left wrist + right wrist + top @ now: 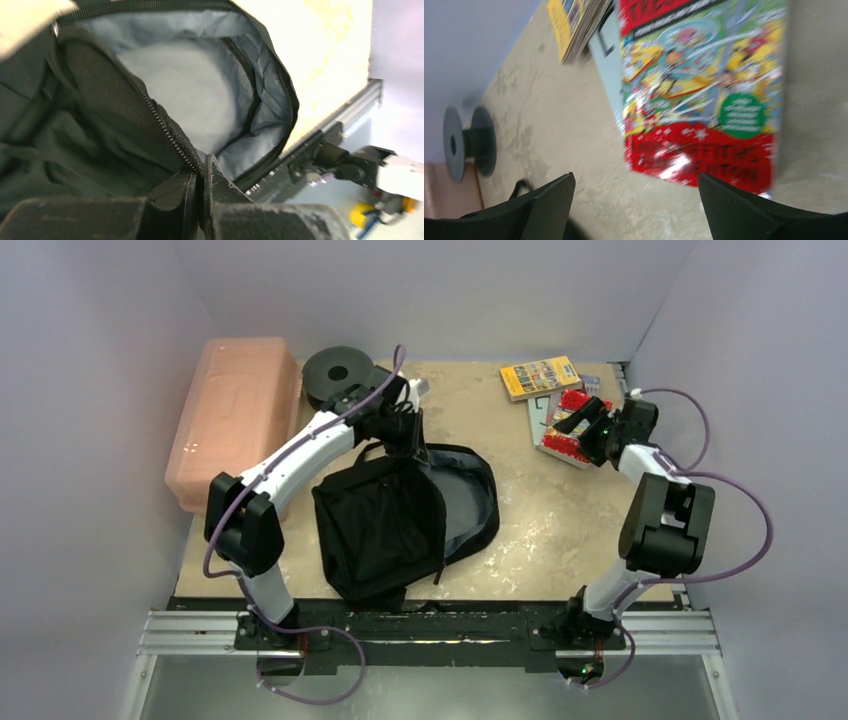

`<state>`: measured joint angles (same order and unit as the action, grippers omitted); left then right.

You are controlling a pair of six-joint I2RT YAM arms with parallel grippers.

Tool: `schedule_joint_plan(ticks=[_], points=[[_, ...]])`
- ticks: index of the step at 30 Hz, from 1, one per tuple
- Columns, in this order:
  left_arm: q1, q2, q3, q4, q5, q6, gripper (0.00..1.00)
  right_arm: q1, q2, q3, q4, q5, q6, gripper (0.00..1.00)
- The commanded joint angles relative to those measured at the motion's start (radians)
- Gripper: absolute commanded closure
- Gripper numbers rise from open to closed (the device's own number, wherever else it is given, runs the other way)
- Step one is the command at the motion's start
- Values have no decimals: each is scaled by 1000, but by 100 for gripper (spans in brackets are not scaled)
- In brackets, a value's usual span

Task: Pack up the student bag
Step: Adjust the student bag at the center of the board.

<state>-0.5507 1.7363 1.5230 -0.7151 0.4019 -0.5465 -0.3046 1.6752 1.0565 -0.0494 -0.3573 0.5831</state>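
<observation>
Left gripper (202,167) pinches the soft black fabric backpack (380,525) at its zip, propping it open. Far right, right gripper (635,180), spread, overhangs a glossy red comic (699,100).

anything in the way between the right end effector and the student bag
Nothing visible. Only bare table lies between the open right end effector, above the red comic book, and the student bag, whose zipper edge the left end effector pinches.

Bare table (540,510) lies open between student bag (385,525) and books (565,420).
</observation>
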Motion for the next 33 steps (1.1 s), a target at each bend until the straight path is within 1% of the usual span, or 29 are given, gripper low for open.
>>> schedule_joint_plan(ticks=[1, 3, 5, 7, 10, 13, 16, 17, 20, 22, 24, 25, 27, 28, 29, 31, 33], points=[[-22, 64, 198, -32, -212, 263, 100, 131, -41, -56, 103, -173, 40, 6], [-65, 124, 301, -55, -332, 389, 100, 228, -66, -105, 117, -185, 48, 7], [-93, 200, 420, -99, -391, 465, 100, 318, -101, -151, 109, -150, 45, 7], [-95, 247, 488, -85, -346, 505, 100, 369, -121, -226, 168, -174, 84, 7], [-114, 275, 533, -34, -290, 606, 100, 453, -102, -329, 271, -207, 132, 8], [-141, 304, 586, -36, -235, 672, 100, 553, -38, -355, 342, -225, 160, 11], [-158, 303, 587, -51, -218, 687, 100, 638, -13, -389, 470, -246, 275, 17], [-159, 289, 557, -48, -219, 683, 100, 672, -11, -400, 507, -247, 303, 19], [-158, 225, 449, -18, -264, 692, 100, 792, 2, -378, 536, -245, 343, 19], [-157, 177, 378, 16, -280, 711, 100, 828, 7, -391, 578, -260, 400, 19], [-155, 140, 318, 62, -271, 718, 100, 833, -8, -449, 689, -289, 491, 19], [-154, 128, 299, 73, -263, 715, 100, 819, -35, -471, 694, -282, 502, 19], [-153, 118, 284, 68, -259, 705, 100, 754, -118, -483, 572, -232, 440, 15], [-152, 114, 277, 62, -259, 694, 100, 708, -169, -473, 477, -202, 388, 11], [-152, 107, 265, 62, -259, 682, 100, 656, -234, -457, 347, -169, 339, 8], [-152, 89, 231, 73, -260, 647, 100, 549, -332, -413, 179, -118, 237, 3], [-152, 63, 190, 96, -281, 604, 100, 456, -399, -383, 87, -91, 174, 1]])
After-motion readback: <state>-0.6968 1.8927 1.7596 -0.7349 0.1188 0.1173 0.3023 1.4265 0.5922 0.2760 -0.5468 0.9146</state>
